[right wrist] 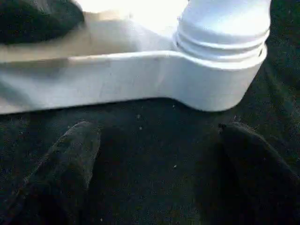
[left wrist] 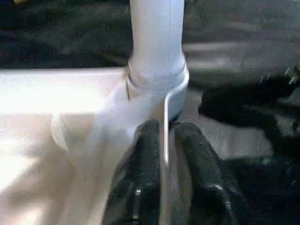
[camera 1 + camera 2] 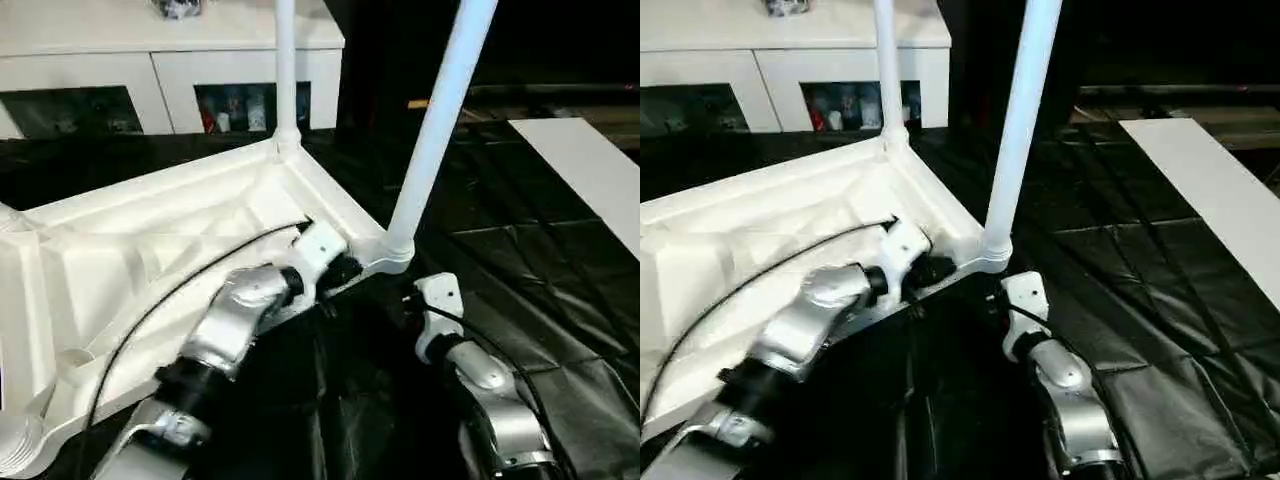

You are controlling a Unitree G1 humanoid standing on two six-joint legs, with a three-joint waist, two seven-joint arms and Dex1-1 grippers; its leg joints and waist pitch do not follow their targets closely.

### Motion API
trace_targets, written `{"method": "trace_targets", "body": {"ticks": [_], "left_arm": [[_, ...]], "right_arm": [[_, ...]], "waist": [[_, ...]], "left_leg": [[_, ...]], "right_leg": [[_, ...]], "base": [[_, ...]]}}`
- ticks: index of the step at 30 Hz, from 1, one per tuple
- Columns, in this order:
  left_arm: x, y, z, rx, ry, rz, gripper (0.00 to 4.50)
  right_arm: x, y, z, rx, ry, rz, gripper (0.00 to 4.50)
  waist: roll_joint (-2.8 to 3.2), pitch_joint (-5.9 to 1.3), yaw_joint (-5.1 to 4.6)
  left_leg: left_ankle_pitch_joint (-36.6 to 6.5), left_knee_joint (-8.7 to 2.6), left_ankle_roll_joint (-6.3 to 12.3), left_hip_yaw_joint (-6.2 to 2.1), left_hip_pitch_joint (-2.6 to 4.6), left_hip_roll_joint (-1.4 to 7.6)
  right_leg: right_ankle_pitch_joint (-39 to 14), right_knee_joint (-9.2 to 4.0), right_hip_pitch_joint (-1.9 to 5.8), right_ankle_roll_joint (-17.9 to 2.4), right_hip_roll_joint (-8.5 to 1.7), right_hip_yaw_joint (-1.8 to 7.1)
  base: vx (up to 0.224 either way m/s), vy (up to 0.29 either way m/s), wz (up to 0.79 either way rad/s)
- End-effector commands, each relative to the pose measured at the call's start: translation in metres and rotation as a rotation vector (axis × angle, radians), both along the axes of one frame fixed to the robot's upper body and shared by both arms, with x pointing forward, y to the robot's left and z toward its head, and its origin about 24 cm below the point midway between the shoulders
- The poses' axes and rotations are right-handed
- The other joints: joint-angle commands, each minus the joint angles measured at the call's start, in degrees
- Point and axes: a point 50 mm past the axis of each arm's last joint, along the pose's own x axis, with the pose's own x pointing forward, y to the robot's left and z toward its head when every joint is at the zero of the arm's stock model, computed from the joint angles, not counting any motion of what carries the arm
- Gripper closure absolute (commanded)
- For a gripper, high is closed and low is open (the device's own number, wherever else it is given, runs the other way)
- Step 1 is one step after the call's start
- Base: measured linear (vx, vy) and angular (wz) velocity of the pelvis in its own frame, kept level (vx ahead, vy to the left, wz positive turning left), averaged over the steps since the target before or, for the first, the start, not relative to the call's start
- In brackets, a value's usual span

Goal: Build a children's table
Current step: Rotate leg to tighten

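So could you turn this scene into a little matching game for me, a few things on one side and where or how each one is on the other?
Things:
1. left gripper
2. right gripper
3. near leg
4. cabinet

States:
A. standing in a corner socket of the upturned tabletop
B. in the background, behind the tabletop
C. fingers either side of the tabletop's rim
D. fingers wide apart over the black floor covering, holding nothing

Pairs: 1-C, 2-D, 3-A, 4-B
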Motion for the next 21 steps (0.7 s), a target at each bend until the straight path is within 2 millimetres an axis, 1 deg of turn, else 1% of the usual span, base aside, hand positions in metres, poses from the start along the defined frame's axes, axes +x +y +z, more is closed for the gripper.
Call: {"method": "trace_targets", "body": {"ticks": [1, 4, 5, 6, 7, 8, 9, 10, 11, 13, 14, 15, 16, 17, 18, 19, 20, 21], "left_arm": [[-0.006, 0.005, 0.002, -0.035, 0.019, -0.034, 3.46], [-0.012, 0.010, 0.006, -0.070, 0.044, -0.057, 3.38], [-0.015, 0.012, 0.007, -0.084, 0.058, -0.070, 3.24], [-0.017, 0.014, 0.008, -0.090, 0.069, -0.083, 3.08], [-0.021, 0.015, 0.008, -0.076, 0.086, -0.120, 3.08], [-0.025, 0.017, 0.007, -0.063, 0.103, -0.155, 2.99], [-0.031, 0.020, 0.005, -0.030, 0.137, -0.210, 2.96], [-0.037, 0.024, 0.002, 0.009, 0.168, -0.263, 2.91], [-0.039, 0.029, -0.002, 0.065, 0.186, -0.277, 2.91], [-0.032, 0.037, -0.010, 0.187, 0.158, -0.214, 2.91], [-0.027, 0.041, -0.012, 0.222, 0.146, -0.166, 2.91], [-0.021, 0.043, -0.014, 0.246, 0.132, -0.112, 2.91], [-0.017, 0.045, -0.016, 0.263, 0.132, -0.060, 2.91], [-0.014, 0.047, -0.017, 0.281, 0.130, -0.029, 2.91], [-0.011, 0.049, -0.018, 0.309, 0.127, 0.006, 2.91], [-0.008, 0.050, -0.019, 0.327, 0.129, 0.051, 2.91], [-0.007, 0.051, -0.020, 0.331, 0.134, 0.072, 2.91], [-0.006, 0.051, -0.020, 0.332, 0.133, 0.082, 2.91]], "right_arm": [[-0.001, -0.005, 0.003, -0.005, -0.011, -0.025, 0.00], [-0.002, -0.004, 0.005, -0.004, -0.021, -0.015, 0.00], [-0.002, -0.004, 0.006, -0.002, -0.029, -0.004, 0.00], [-0.003, -0.004, 0.007, 0.001, -0.034, 0.005, 0.00], [-0.004, -0.004, 0.008, 0.000, -0.036, 0.014, 0.00], [-0.004, -0.004, 0.008, 0.000, -0.039, 0.023, 0.00], [-0.005, -0.005, 0.009, -0.001, -0.040, 0.033, 0.00], [-0.005, -0.007, 0.009, -0.005, -0.040, 0.039, 0.00], [-0.004, -0.009, 0.010, -0.013, -0.041, 0.039, 0.00], [-0.003, -0.011, 0.010, -0.021, -0.042, 0.034, 0.00], [-0.002, -0.012, 0.011, -0.023, -0.043, 0.032, 0.00], [-0.002, -0.012, 0.011, -0.025, -0.044, 0.031, 0.00], [-0.002, -0.012, 0.011, -0.025, -0.044, 0.031, 0.00], [-0.002, -0.011, 0.011, -0.026, -0.044, 0.031, 0.00], [-0.003, -0.011, 0.011, -0.027, -0.045, 0.034, 0.00], [-0.003, -0.010, 0.011, -0.027, -0.045, 0.036, 0.00], [-0.004, -0.010, 0.011, -0.027, -0.045, 0.036, 0.00], [-0.004, -0.009, 0.011, -0.027, -0.045, 0.037, 0.00]], "waist": [[0.13, -3.05, 0.23], [0.18, -2.91, 0.26], [0.24, -2.84, 0.17], [-0.14, -2.77, 0.13], [0.08, -2.73, 0.26], [0.15, -2.68, 0.38], [0.24, -2.58, 0.33], [0.24, -2.54, 0.22], [0.35, -2.60, 0.23], [0.38, -2.65, 0.00], [0.56, -2.71, -0.04], [0.51, -2.80, -0.12], [0.47, -2.91, 0.13], [0.43, -2.70, 0.15], [0.38, -2.68, 0.17], [0.55, -2.61, 0.11], [0.36, -2.51, -0.01], [0.31, -2.54, -0.12]], "left_leg": [[-4.7, -4.08, 6.19, -1.51, 0.32, 3.66], [-6.2, -4.25, 5.41, -1.48, 0.42, 3.78], [-7.6, -4.32, 4.67, -1.43, 0.50, 3.69], [-8.2, -4.42, 4.52, -1.40, 0.49, 3.69], [-9.0, -4.44, 3.98, -1.45, 0.57, 3.66], [-9.4, -4.59, 3.55, -1.56, 0.65, 3.77], [-9.9, -4.71, 3.07, -1.55, 0.66, 3.73], [-10.0, -4.73, 2.86, -1.52, 0.66, 3.70], [-9.9, -4.74, 2.49, -1.55, 0.85, 3.66], [-9.3, -4.68, 2.27, -1.53, 0.81, 3.49], [-8.8, -4.52, 2.19, -1.51, 0.81, 3.38], [-8.4, -4.45, 2.24, -1.46, 0.82, 3.37], [-7.9, -4.38, 2.22, -1.53, 0.97, 3.52], [-8.7, -4.40, 2.14, -1.34, 1.08, 3.43], [-9.5, -4.43, 2.07, -1.35, 1.08, 3.40], [-10.8, -4.65, 1.59, -1.56, 0.84, 3.43], [-12.1, -4.80, 1.08, -1.73, 0.69, 3.40], [-12.5, -4.81, 0.84, -1.80, 0.65, 3.40]], "right_leg": [[0.1, -2.80, 3.18, -16.0, -3.94, 3.06], [-2.1, -2.91, 3.19, -15.8, -3.97, 3.12], [-4.0, -3.08, 3.10, -15.3, -3.82, 3.14], [-5.0, -3.30, 3.04, -15.0, -3.75, 3.13], [-6.5, -3.36, 3.00, -14.6, -3.83, 3.20], [-7.5, -3.39, 2.98, -14.2, -3.91, 3.22], [-8.5, -3.43, 2.90, -13.6, -3.74, 3.23], [-8.5, -3.41, 2.87, -13.4, -3.64, 3.26], [-8.1, -3.31, 2.80, -13.1, -3.54, 3.25], [-6.9, -3.26, 2.86, -12.7, -3.33, 3.25], [-5.8, -3.14, 2.97, -12.7, -3.47, 3.29], [-5.1, -3.15, 2.99, -12.8, -3.43, 3.30], [-4.2, -3.12, 3.12, -13.3, -3.71, 3.31], [-4.7, -3.25, 2.83, -13.7, -3.49, 3.31], [-5.6, -3.37, 2.86, -13.6, -3.49, 3.31], [-7.8, -3.52, 3.14, -13.1, -3.67, 3.30], [-10.5, -3.75, 3.25, -12.3, -3.70, 3.23], [-11.5, -3.76, 3.34, -11.9, -3.73, 3.22]], "base": [[0.000, 0.000, 0.00], [0.000, 0.000, 0.00], [0.000, 0.000, 0.00], [0.000, 0.000, 0.00], [0.000, 0.000, 0.00], [0.000, 0.000, 0.00], [0.000, 0.000, 0.00], [0.000, 0.000, 0.00], [0.000, 0.000, 0.00], [0.000, 0.000, 0.00], [0.000, 0.000, 0.00], [0.000, 0.000, 0.00], [0.000, 0.000, 0.00], [0.000, 0.000, 0.00], [0.000, 0.000, 0.00], [0.000, 0.000, 0.00], [0.000, 0.000, 0.00], [0.000, 0.000, 0.00]]}}
